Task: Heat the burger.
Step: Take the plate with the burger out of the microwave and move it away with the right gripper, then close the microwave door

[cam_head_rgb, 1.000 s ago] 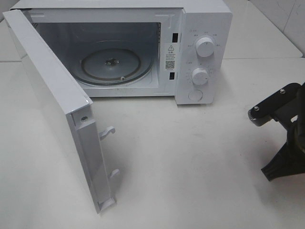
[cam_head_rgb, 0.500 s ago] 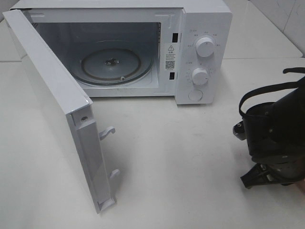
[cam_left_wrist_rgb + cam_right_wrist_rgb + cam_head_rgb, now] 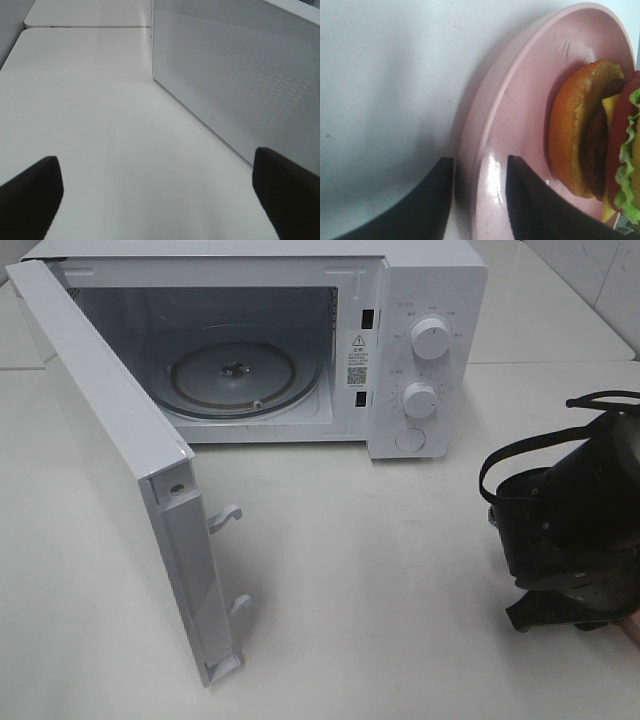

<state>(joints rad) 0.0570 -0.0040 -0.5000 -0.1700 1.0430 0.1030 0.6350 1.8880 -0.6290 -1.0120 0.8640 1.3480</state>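
**Right gripper straddling plate rim, burger on plate**

Right gripper (image 3: 479, 200): dark fingers (image 3: 532, 205) set either side of the rim of a pink plate (image 3: 520, 100), one finger outside the rim, one on the plate's inner surface; whether pressed tight on the rim, cannot tell. Seen from high camera as a black mass (image 3: 570, 530) at the right edge of the table, cable looped over it, plate hidden beneath.

Burger (image 3: 592, 135): resting on the pink plate, close to the inner finger but apart from it. Golden-brown bun, dark patty, yellow cheese, red tomato, green lettuce frill, seen on its side in the wrist view. Partly cut off by the frame edge.

Left gripper (image 3: 155, 190): fingers wide apart, nothing between them, high over bare table beside the perforated face of the microwave door (image 3: 240, 80).

Microwave (image 3: 420, 350): white, at the back of the table (image 3: 400, 570), well apart from the right gripper. Door (image 3: 120, 470) swung fully open toward the left. Glass turntable (image 3: 235, 375) visible inside. Two round knobs (image 3: 430, 338) and a button on the control panel.
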